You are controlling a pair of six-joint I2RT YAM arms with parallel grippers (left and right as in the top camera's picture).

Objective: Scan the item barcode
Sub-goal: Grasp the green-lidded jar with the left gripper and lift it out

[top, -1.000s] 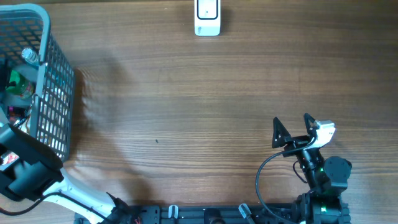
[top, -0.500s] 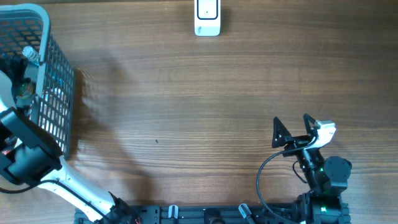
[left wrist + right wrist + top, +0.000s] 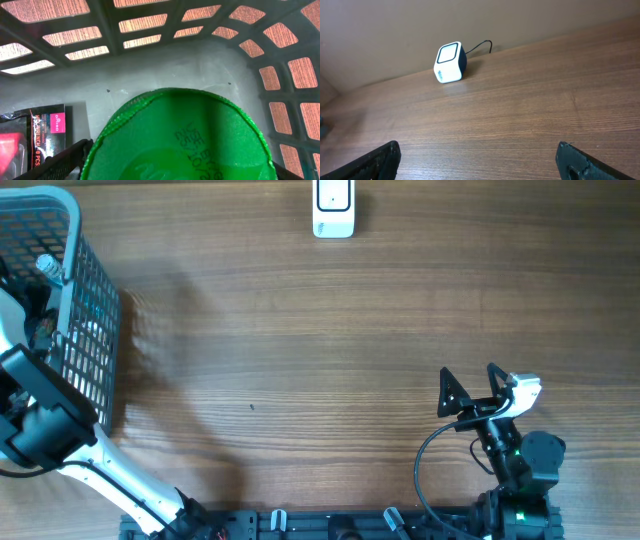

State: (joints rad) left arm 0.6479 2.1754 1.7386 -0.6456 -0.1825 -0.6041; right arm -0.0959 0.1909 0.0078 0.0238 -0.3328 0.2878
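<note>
Since the left wrist camera sits nearly on top of it, the green item [image 3: 175, 135] fills the lower half of my view: a rounded, glossy bright-green surface with a crinkled rim and faint stamped characters that look like a date code, too soft for me to read with confidence. It lies on the pale floor of the grey basket [image 3: 95, 330], which stands at the far left edge of the table [image 3: 300, 360]. My left gripper [image 3: 185, 160] is down inside the basket with one dark finger showing on each side of the green item; the jaws stand wide, but I cannot tell whether they press on it or merely bracket it. Beside the item, toward the left of that view, lies a black packet [image 3: 40, 130] with a small pink label and orange lettering running sideways that ends in "8 PCS", a red shape showing at its edge. From overhead I also see a small pale cap [image 3: 45, 267] near the basket's rim. My right gripper [image 3: 469, 375] hovers over bare wood near the front right, fingers spread wide and holding nothing. The white scanner [image 3: 451, 62] sits at the table's far edge, a dark cable trailing behind it.
</note>
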